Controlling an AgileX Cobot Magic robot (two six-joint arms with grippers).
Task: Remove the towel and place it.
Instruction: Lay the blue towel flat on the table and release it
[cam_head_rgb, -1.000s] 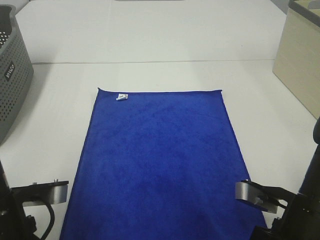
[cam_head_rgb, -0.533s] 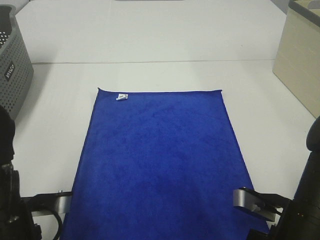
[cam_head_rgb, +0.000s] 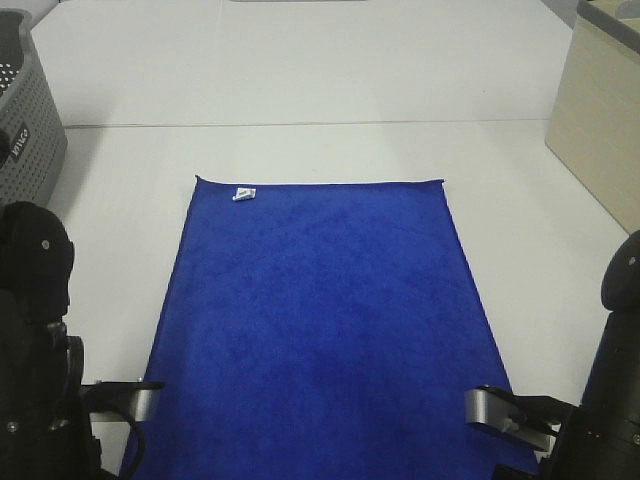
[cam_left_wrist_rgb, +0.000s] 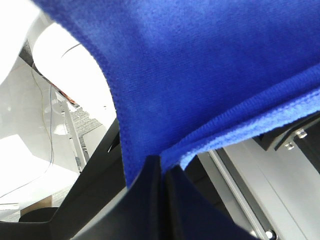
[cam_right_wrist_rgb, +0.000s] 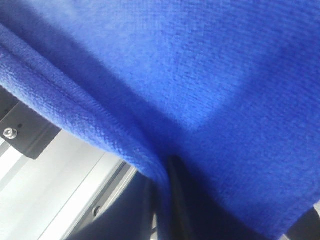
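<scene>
The royal-blue towel (cam_head_rgb: 320, 320) lies spread flat on the white table (cam_head_rgb: 300, 80), its small white tag (cam_head_rgb: 243, 194) near the far left corner. My left arm (cam_head_rgb: 35, 390) is at the towel's near left corner and my right arm (cam_head_rgb: 605, 420) at the near right corner. In the left wrist view the left gripper (cam_left_wrist_rgb: 161, 167) is shut on a fold of the towel's (cam_left_wrist_rgb: 210, 75) hem. The right wrist view shows the towel's (cam_right_wrist_rgb: 200, 75) edge pinched between the dark fingers of the right gripper (cam_right_wrist_rgb: 162, 175). Both sets of fingertips are hidden in the high view.
A grey perforated basket (cam_head_rgb: 25, 130) stands at the far left of the table. A beige box (cam_head_rgb: 600, 120) stands at the far right. Bare table surrounds the towel on the far side and on both sides.
Both arms have lowered toward the table, and more of the left arm has come into the high view. The towel still lies flat in the same place.
</scene>
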